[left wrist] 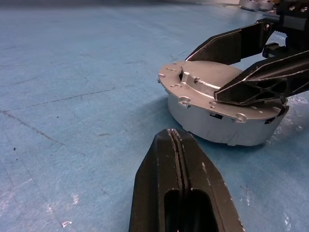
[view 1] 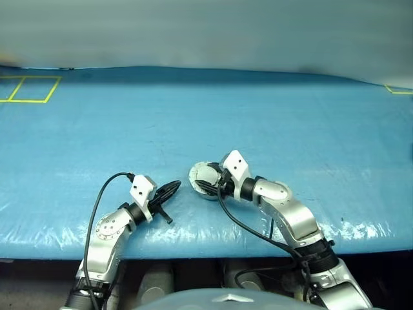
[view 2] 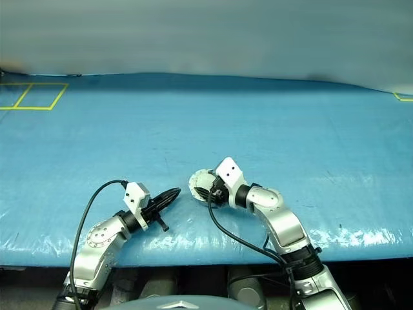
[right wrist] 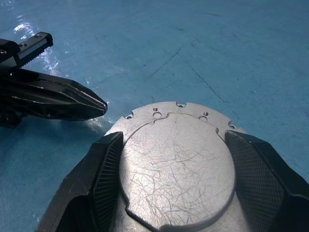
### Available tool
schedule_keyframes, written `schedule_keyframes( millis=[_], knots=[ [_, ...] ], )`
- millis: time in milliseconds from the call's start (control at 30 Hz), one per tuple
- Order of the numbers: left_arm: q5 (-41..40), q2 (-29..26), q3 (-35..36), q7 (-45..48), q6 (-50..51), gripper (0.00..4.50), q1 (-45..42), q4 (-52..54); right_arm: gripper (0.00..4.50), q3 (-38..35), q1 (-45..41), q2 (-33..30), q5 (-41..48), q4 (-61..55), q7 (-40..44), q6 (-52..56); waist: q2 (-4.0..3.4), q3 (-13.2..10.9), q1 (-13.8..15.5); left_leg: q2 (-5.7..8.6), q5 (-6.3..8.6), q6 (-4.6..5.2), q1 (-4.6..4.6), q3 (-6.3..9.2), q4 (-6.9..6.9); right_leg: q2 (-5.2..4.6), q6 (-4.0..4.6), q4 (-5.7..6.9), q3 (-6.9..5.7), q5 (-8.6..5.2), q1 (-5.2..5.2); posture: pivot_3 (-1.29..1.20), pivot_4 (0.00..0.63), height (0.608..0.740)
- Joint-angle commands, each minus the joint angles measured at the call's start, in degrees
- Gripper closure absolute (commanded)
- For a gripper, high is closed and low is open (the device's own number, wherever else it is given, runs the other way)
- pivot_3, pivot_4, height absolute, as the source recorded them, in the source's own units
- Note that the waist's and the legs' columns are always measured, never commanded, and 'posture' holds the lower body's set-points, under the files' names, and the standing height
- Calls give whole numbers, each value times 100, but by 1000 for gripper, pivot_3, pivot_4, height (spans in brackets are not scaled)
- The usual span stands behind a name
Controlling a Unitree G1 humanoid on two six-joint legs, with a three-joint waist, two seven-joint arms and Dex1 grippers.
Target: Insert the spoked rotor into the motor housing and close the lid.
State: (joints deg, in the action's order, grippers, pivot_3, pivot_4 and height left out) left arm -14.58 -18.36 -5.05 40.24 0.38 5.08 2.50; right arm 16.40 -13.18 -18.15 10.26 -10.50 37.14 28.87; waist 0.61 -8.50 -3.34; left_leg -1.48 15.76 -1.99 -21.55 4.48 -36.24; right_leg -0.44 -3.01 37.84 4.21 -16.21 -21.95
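The motor housing (left wrist: pixel 217 128) stands on the blue table, a silver-grey round cup. The lid (right wrist: pixel 176 169) lies on top of it, plain scratched face up. My right gripper (right wrist: pixel 173 137) reaches over it from the right side, one finger against each side of the lid's raised disc, shut on it. My left gripper (left wrist: pixel 174 137) is shut with nothing in it, its tip a short way from the housing's left side and not touching it. The spoked rotor is hidden.
A yellow tape square (view 1: pixel 29 89) marks the table's far left corner and another yellow mark (view 1: pixel 400 90) the far right. The table's front edge (view 1: pixel 206 248) runs just under both arms. Black cables (view 1: pixel 248 229) loop from the wrists.
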Motion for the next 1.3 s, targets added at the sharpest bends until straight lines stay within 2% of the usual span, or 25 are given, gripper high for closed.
schedule_keyframes(
  millis=[33,133,367,500,667,800,900,1067,1300],
  knots=[
    [17,135,-95,37,-268,4500,-82,5,1464,-27,40,-122,8,-25,68,69,0,-1,13,2,0,0,-2,1,-1,-3,0,0,-2,0,0,0,150,740],
    [196,519,-80,-517,-354,4500,-157,48,1464,-48,77,-172,0,-52,54,76,-1,-1,63,4,0,0,-4,3,-4,-6,0,-1,-5,0,0,0,150,740],
    [79,1133,-41,-1156,-182,4500,-75,295,1464,-27,165,-304,-179,-202,-40,-103,-3,-3,129,3,1,2,-8,12,-37,-5,-1,11,-14,0,10,0,150,740],
    [97,1110,-206,-1117,-85,4500,117,385,1464,-139,143,-307,-88,-236,-12,-110,-11,-11,131,6,5,9,-16,15,-65,-6,-5,14,-18,2,16,0,150,740],
    [-53,812,-526,-609,165,4500,386,565,1464,-255,57,-297,37,-178,31,-11,-20,-21,132,8,7,12,-16,17,-72,-6,-6,15,-20,3,19,0,150,740],
    [-20,677,-642,-379,-29,4500,459,542,1464,-326,-22,-329,41,-122,28,-33,-29,-30,132,8,7,12,-17,17,-75,-6,-6,16,-20,3,20,0,150,740],
    [-9,784,-612,-478,-195,4500,460,475,1464,-230,-53,-453,-144,-79,50,-186,-33,-33,139,9,7,12,-17,17,-78,-7,-6,16,-20,3,20,0,150,740],
    [77,997,-544,-727,-400,4500,396,312,1464,-391,-51,-450,47,-161,102,-252,-33,-34,144,10,7,12,-17,17,-82,-7,-8,16,-19,4,23,0,150,740],
    [29,914,-577,-714,-302,4500,449,500,1464,-240,-20,-623,-150,-14,176,-303,-35,-36,144,10,8,14,-19,18,-81,-7,-8,17,-20,4,22,0,150,740]
  ],
)
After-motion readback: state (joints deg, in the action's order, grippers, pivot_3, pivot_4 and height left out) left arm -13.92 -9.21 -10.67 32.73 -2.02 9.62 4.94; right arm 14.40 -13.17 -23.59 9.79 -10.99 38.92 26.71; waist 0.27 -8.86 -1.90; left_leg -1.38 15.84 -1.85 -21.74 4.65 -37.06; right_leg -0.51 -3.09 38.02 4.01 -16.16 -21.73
